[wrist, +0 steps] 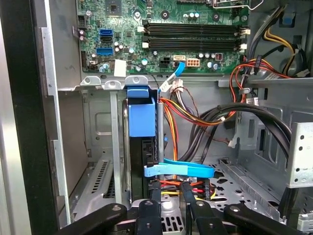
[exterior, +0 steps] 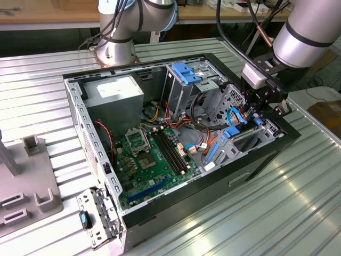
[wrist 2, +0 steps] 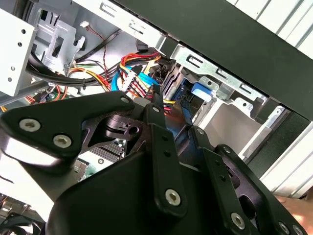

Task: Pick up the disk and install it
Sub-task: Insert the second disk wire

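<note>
Around your black gripper (exterior: 265, 104) there is little room: the disk in its blue plastic frame (wrist: 142, 122) stands edge-up in a narrow grey metal bay (wrist: 110, 147), with bundled red, orange and black cables (wrist: 195, 117) crowding one side. Above the green motherboard (exterior: 154, 162) you find open space.
</note>
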Robot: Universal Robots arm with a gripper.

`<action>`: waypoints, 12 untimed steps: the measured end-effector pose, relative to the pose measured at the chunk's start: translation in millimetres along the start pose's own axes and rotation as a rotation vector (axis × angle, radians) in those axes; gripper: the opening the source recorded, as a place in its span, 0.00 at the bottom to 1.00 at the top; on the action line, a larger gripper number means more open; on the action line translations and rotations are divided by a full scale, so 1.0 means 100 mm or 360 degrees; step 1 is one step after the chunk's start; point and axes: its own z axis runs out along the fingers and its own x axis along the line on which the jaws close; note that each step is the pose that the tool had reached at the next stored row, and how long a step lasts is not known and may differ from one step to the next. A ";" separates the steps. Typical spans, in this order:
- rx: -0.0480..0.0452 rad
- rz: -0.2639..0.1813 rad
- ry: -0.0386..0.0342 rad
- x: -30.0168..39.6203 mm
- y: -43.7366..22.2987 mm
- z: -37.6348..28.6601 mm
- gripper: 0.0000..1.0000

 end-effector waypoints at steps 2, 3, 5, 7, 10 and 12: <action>0.0000 0.0000 0.0001 0.002 0.002 0.006 0.30; 0.0000 0.0000 0.0000 0.002 0.003 0.006 0.30; 0.0000 0.0000 0.0000 0.002 0.003 0.009 0.30; 0.0000 0.0000 0.0000 0.002 0.003 0.010 0.30; 0.0000 0.0000 0.0000 -0.004 -0.007 -0.059 0.30; 0.0000 0.0000 0.0000 -0.007 -0.011 -0.092 0.30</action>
